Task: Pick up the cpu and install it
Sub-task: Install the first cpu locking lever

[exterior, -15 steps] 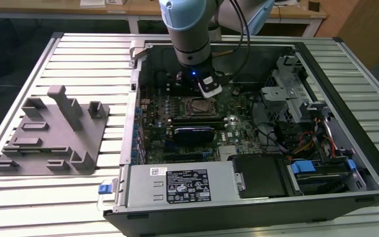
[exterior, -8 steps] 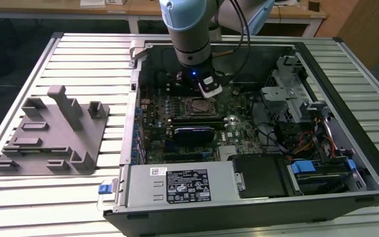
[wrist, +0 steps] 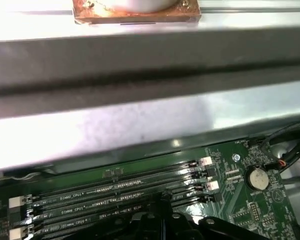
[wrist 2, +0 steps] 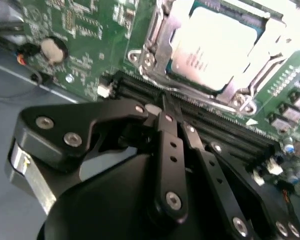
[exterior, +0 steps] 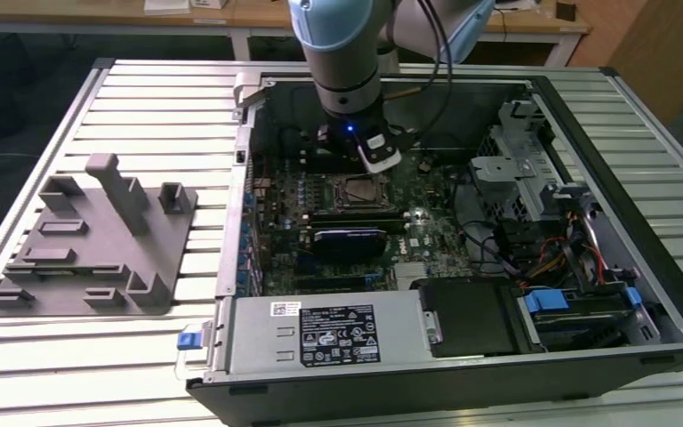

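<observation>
Inside socket [wrist 2: 217, 50] cpu [wrist 2: 215, 42] sits flat; end effector [wrist 2: 162, 112] clenched, empty, just beside. Seating looks square; avoid side loads.

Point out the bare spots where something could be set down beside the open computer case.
Bare slatted table lies in front of the gray holder block, and behind it toward the far edge. Inside the case it is crowded: the gripper hangs over the motherboard, where the cpu sits in its socket.
</observation>
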You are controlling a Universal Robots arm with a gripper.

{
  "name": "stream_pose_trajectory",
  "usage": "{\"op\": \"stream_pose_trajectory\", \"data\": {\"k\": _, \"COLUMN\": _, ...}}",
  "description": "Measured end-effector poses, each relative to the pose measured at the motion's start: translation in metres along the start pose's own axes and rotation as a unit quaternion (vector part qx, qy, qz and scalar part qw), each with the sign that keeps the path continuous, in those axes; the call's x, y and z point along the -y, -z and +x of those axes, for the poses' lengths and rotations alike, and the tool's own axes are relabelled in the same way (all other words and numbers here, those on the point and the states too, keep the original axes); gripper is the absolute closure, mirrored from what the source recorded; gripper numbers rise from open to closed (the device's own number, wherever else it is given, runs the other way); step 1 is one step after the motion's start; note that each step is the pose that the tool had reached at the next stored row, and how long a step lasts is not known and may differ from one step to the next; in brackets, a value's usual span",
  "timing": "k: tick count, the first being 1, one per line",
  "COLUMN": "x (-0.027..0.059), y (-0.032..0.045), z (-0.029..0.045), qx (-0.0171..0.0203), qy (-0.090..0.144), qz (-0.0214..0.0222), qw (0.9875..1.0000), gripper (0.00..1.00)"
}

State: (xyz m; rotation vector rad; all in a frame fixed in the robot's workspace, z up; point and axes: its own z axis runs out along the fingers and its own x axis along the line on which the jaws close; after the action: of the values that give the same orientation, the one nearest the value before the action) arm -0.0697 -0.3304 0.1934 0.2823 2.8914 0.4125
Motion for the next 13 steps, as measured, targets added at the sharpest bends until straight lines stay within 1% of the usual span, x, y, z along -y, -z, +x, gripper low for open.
{"op": "stream_pose_trajectory", "data": {"k": 6, "x": -0.0029, "y": 0.0091, "z": -0.0017, "qx": 0.0000, "qy": 0.000, "qz": 0.0001, "qw": 1.0000, "gripper": 0.89}}
{"op": "stream_pose_trajectory", "data": {"k": 8, "x": -0.0035, "y": 0.0110, "z": -0.0021, "qx": 0.0002, "qy": 0.000, "qz": 0.0013, "qw": 1.0000, "gripper": 0.89}}
{"op": "stream_pose_trajectory", "data": {"k": 10, "x": -0.0040, "y": 0.0126, "z": -0.0024, "qx": 0.0011, "qy": 0.001, "qz": 0.0058, "qw": 1.0000, "gripper": 0.89}}
{"op": "stream_pose_trajectory", "data": {"k": 12, "x": -0.0046, "y": 0.0147, "z": -0.0028, "qx": 0.0022, "qy": 0.002, "qz": 0.0121, "qw": 0.9999, "gripper": 0.89}}
{"op": "stream_pose_trajectory", "data": {"k": 13, "x": -0.0049, "y": 0.0156, "z": -0.0029, "qx": 0.0030, "qy": 0.002, "qz": 0.0160, "qw": 0.9999, "gripper": 0.89}}
